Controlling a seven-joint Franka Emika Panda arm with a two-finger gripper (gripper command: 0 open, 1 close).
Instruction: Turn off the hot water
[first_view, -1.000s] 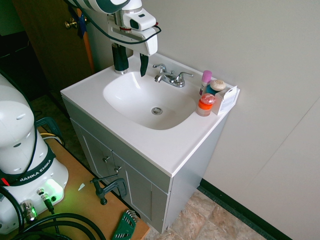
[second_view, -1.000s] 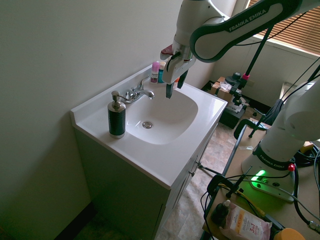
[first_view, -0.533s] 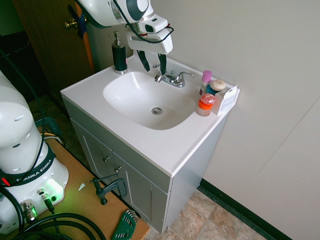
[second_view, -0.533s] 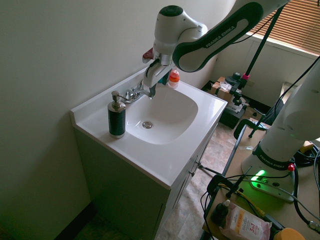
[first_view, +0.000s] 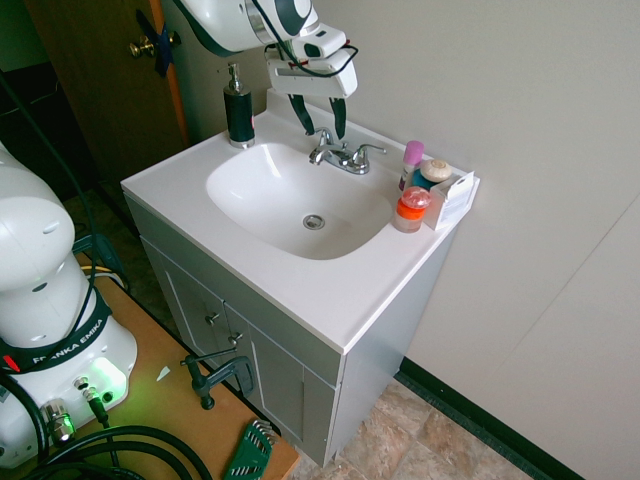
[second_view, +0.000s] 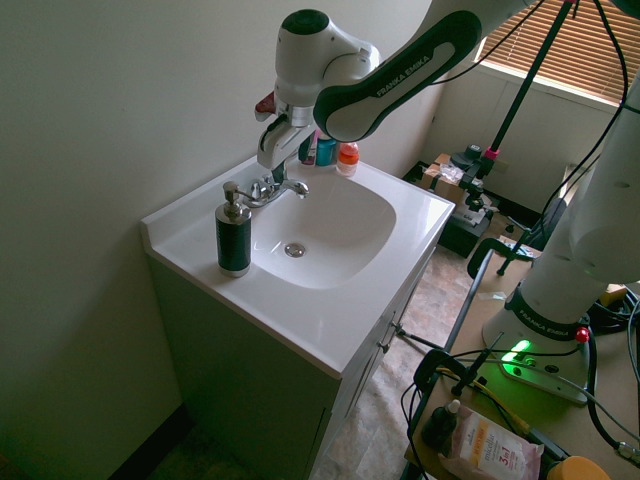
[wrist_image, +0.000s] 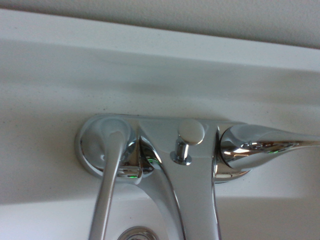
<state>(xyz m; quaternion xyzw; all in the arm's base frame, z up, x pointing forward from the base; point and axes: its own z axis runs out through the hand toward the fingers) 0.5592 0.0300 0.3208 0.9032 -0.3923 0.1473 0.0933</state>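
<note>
Over the sink (first_view: 290, 225) in the first exterior view, the end effector (first_view: 325, 134) is spread, holding nothing, right by what I'd guess is the hot lever (first_view: 313, 131). Coming down off-centre could jam it. Second exterior view: tips hidden, so contact's unclear. Wrist view: spout (wrist_image: 195, 200) beside it could snag a wide swing.

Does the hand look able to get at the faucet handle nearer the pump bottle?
Probably yes: the open hand hovers over that handle, nothing visible between them, and the pump bottle stands off to the side.
</note>
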